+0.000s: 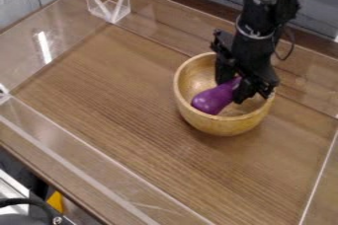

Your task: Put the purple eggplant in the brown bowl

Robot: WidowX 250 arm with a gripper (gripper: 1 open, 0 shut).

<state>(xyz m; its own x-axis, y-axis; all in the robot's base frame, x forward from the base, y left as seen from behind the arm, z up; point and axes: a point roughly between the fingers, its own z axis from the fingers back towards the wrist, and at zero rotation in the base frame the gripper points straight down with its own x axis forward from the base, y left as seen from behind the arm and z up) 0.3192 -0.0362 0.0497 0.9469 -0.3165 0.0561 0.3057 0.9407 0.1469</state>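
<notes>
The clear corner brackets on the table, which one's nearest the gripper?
The upright bracket at the far edge; it stands closer to the gripper than any other.

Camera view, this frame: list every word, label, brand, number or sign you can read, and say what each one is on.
None can be read.
The gripper and the dark arm above it show no legible marking.
The purple eggplant, the brown bowl, the wooden table and the clear plastic walls around it are all plain.
The yellow and black thing at the bottom left corner is too small and cut off to tell.
</notes>
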